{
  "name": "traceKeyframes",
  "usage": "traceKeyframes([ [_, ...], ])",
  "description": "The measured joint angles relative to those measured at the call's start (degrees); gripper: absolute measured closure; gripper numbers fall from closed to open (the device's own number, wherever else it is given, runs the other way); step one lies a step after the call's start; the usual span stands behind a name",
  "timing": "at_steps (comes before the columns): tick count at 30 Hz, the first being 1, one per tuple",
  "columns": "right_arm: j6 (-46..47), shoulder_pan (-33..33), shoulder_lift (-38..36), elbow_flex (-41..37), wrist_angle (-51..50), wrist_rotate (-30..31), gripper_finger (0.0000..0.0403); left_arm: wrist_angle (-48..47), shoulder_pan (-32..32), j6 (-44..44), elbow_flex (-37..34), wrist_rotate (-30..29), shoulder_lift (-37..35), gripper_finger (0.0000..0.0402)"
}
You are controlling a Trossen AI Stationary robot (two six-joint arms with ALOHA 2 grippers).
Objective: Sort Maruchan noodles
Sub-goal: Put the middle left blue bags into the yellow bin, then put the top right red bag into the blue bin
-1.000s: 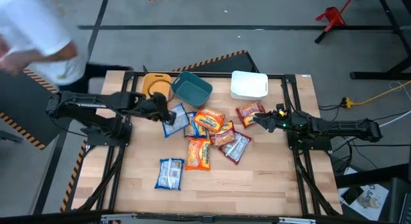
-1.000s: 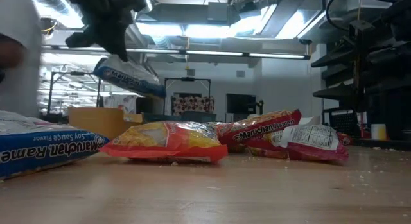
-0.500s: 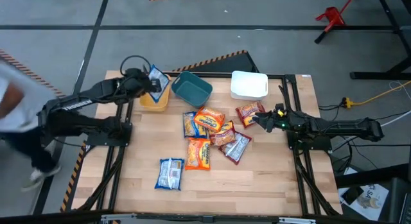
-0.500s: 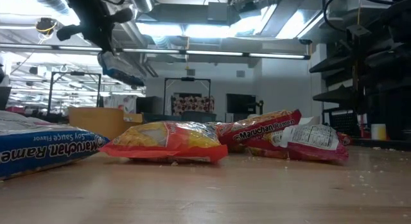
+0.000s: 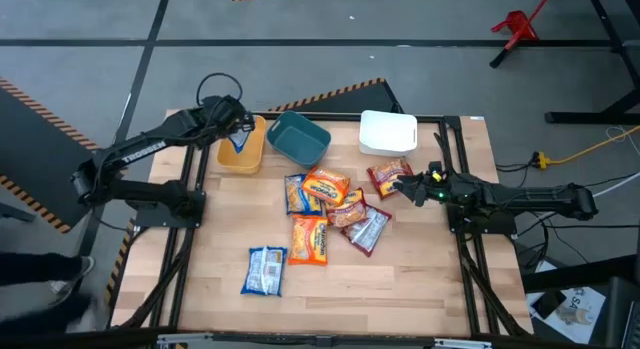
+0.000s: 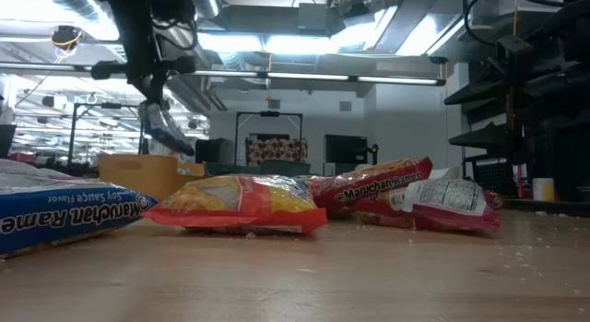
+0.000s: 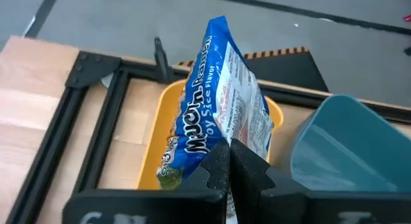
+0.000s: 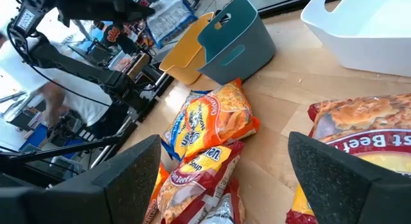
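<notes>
Left gripper [image 7: 228, 161] pinches a shiny blue-white noodle packet [image 7: 221, 102], held on edge above the yellow bin [image 5: 241, 149] at the table's back left, beside the teal bin [image 5: 300, 138]. Left wrist view shows its printed lettering; high view only a sliver. Right gripper [image 5: 405, 186], fingers spread wide and empty, sits by a dark red packet [image 5: 386, 176]. The other packets [image 5: 325, 214] lie mid-table, 1 blue packet [image 5: 265, 270] nearer the front.

Blue packet [image 7: 221, 108] lower edge hidden behind left gripper [image 7: 229, 165] fingers. Dark red packet [image 8: 366, 131] cut off by right wrist view's edge. Yellow bin [image 5: 243, 149] interior largely hidden by held packet. Person [image 8: 45, 102] in background blurred.
</notes>
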Motion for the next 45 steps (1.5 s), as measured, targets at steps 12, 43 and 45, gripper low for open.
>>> traceKeyframes([
  [12, 0.0, 0.0, 0.0, 0.0, 0.0, 0.0, 0.0077, 22.7, 3.1, -6.3, -17.9, 8.3, 0.1, 0.0401],
  [43, -27.0, 0.0, 8.4, 11.8, -3.6, 3.9, 0.0077, 42.2, 3.0, 6.5, -25.2, 31.1, -15.3, 0.0236],
  [45, -30.0, 0.0, 13.4, 16.0, -6.6, 4.5, 0.0077, 46.7, 3.0, 6.5, -25.2, 32.9, -17.2, 0.0235],
])
